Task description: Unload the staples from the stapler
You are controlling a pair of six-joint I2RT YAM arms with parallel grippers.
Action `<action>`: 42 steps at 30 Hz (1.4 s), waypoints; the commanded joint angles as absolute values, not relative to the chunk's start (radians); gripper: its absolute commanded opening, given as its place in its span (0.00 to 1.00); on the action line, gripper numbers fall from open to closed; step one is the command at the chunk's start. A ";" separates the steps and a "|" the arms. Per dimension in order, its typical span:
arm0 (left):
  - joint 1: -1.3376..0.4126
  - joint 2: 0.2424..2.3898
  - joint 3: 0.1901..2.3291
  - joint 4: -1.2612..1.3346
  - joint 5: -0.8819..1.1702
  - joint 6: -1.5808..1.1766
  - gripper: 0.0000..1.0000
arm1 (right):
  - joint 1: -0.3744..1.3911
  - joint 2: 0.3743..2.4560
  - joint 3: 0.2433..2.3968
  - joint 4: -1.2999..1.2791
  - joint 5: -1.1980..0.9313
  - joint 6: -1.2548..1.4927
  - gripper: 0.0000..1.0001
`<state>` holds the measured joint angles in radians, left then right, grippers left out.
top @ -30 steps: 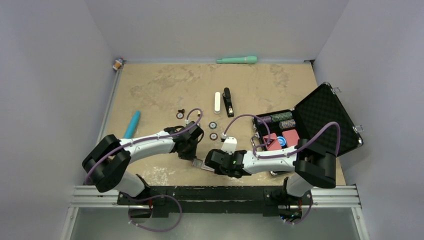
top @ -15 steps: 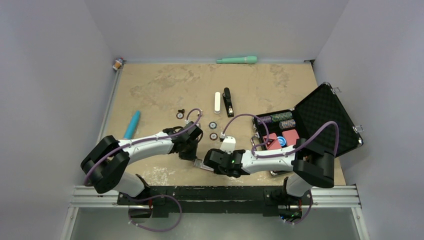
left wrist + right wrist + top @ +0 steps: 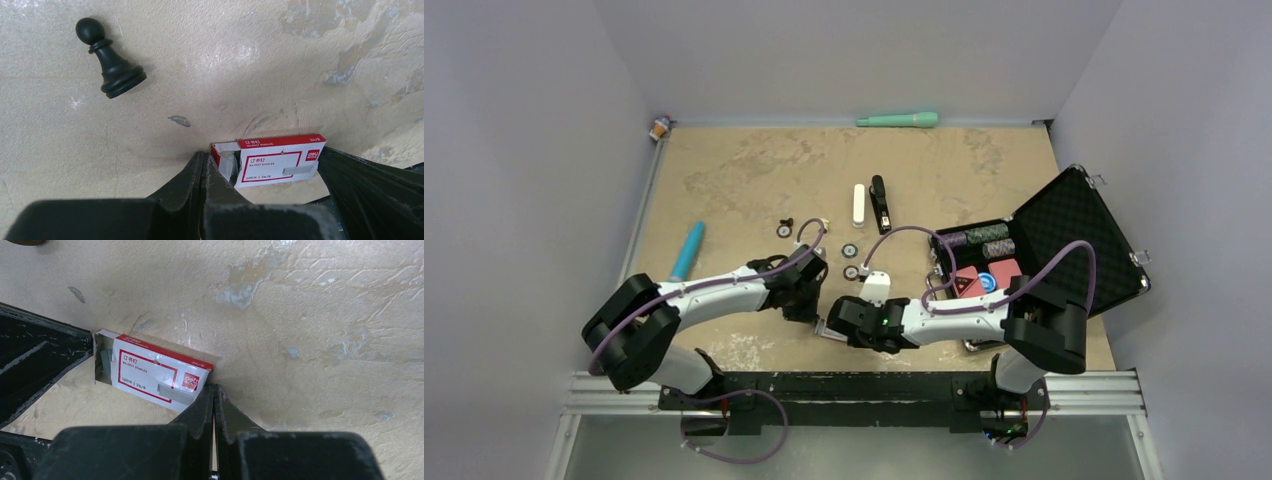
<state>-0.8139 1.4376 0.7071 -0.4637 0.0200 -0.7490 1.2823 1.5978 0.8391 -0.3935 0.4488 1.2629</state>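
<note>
Lying near the desk's (image 3: pixel 744 170) front edge, a red-and-white box (image 3: pixel 272 162) marked "STAPLES" is touched by the left gripper (image 3: pixel 202 162) and right gripper (image 3: pixel 214 392), both pressed together.

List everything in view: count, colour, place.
stapler: one, black, mid-table.
white bar: one, white, left of the stapler.
staple box: one, red and white, near edge, one end open.
small round pieces: three, dark, before the stapler; the black pawn is separate.
tube: one, light blue, left side.
pen-like stick: one, mint green, back edge.
case: one, black, open, right side, holding chip stacks and red boxes.
small object: one, orange-tinged, back-left corner, too small to name.
left pincer: one, black, shut, at the box's open end.
right pincer: one, black, shut, at the box's other end.
</note>
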 commanded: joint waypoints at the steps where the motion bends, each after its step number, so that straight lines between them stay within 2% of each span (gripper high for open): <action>1: -0.818 1.444 0.667 -0.474 0.037 -0.763 0.00 | 1.279 1.613 0.888 -0.383 0.453 1.245 0.00; 32: -0.818 1.416 0.630 -0.420 0.092 -0.791 0.00 | 1.278 1.665 0.951 -0.382 0.460 1.213 0.00; 42: -0.818 1.381 0.701 -0.582 -0.032 -0.768 0.00 | 1.279 1.644 0.922 -0.390 0.460 1.219 0.00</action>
<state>-0.8139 1.3972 0.6678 -0.4526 0.0437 -0.7750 1.2816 1.6581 0.9081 -0.4042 0.4507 1.2144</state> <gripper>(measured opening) 0.011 0.006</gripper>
